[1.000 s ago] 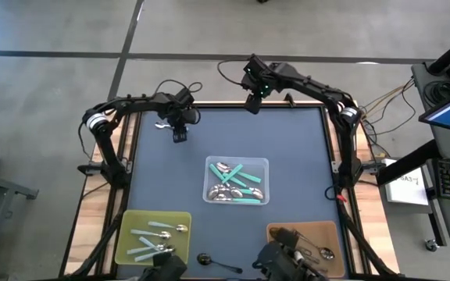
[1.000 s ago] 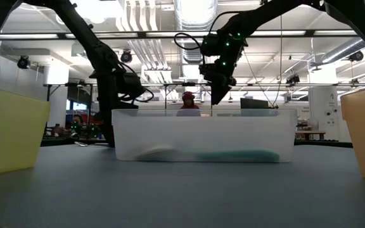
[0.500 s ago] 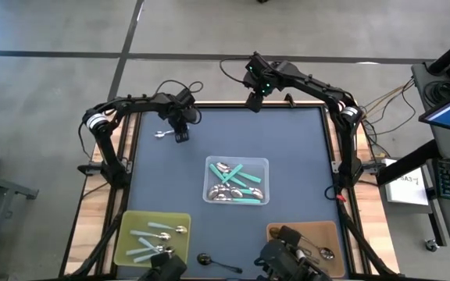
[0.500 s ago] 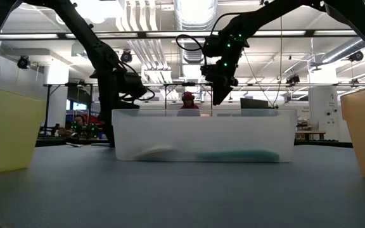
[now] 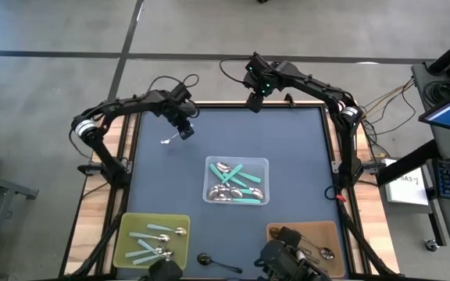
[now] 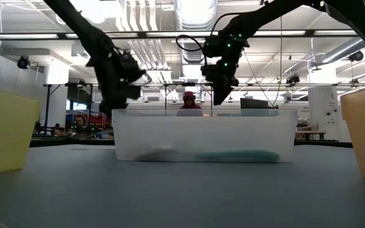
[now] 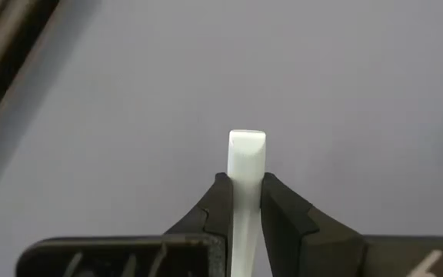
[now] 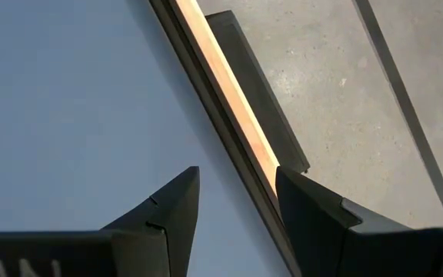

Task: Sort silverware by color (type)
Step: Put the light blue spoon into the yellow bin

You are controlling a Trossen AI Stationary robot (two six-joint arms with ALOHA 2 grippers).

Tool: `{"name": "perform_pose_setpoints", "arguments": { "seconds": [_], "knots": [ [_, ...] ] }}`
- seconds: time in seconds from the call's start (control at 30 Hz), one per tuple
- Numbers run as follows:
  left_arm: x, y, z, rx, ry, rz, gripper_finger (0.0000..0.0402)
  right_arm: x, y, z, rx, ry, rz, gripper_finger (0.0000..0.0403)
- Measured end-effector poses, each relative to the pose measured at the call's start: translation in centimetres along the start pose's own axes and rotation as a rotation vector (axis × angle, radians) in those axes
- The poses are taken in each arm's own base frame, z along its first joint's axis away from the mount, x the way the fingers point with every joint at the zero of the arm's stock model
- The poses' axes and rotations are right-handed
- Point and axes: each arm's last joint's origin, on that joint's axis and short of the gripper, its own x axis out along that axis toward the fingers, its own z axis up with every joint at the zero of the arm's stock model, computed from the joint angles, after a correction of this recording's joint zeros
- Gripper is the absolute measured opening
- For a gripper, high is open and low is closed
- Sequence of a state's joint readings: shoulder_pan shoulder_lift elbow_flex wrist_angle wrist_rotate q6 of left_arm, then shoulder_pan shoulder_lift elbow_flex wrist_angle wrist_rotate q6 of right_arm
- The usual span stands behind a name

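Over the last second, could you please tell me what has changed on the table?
The left claw closed on a pale-handled spoon lying near the table's far left and has lifted it, swinging slightly toward the middle. The right claw stayed open at the far edge. The clear bin and brown bin kept their places; the yellow bin shifted slightly toward the near edge.

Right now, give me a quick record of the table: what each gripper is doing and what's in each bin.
left gripper: shut on a pale-handled spoon, over the table's far left
right gripper: open, empty, at the far edge
clear bin: teal spoons, centre
yellow bin: pale spoons, near left
brown bin: metal spoons, near right
loose: dark spoon at the near edge
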State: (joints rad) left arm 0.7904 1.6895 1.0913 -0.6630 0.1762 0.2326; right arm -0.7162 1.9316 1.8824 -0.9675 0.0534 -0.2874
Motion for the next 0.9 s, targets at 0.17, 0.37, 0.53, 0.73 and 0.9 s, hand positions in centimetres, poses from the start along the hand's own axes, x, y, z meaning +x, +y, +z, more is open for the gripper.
{"name": "perform_pose_setpoints", "arguments": {
  "seconds": [0.17, 0.37, 0.53, 0.73, 0.9],
  "knots": [
    [-3.7, -2.4, 0.8, -0.014, -0.076, -0.063, 0.0025, 0.0, 0.1, -0.2, -0.001, 0.024, 0.007, 0.0164],
    [-7.4, -8.5, -0.2, 0.099, -0.098, -0.196, 0.0025, 0.0, 0.1, -0.5, 0.044, 0.05, 0.014, 0.0164],
    [-9.2, -13.9, -3.5, 0.23, -0.012, -0.274, 0.0025, -0.2, 0.5, -1.0, 0.083, 0.112, 0.03, 0.0164],
    [-11.1, -19.6, -8.5, 0.136, 0.049, -0.371, 0.0025, -1.8, 2.2, -1.2, 0.135, 0.145, 0.047, 0.0164],
    [-11.9, -25.2, -13.3, 0.066, 0.003, -0.365, 0.0025, -4.0, 5.5, -0.7, 0.107, 0.106, 0.076, 0.0164]
  ]
}}
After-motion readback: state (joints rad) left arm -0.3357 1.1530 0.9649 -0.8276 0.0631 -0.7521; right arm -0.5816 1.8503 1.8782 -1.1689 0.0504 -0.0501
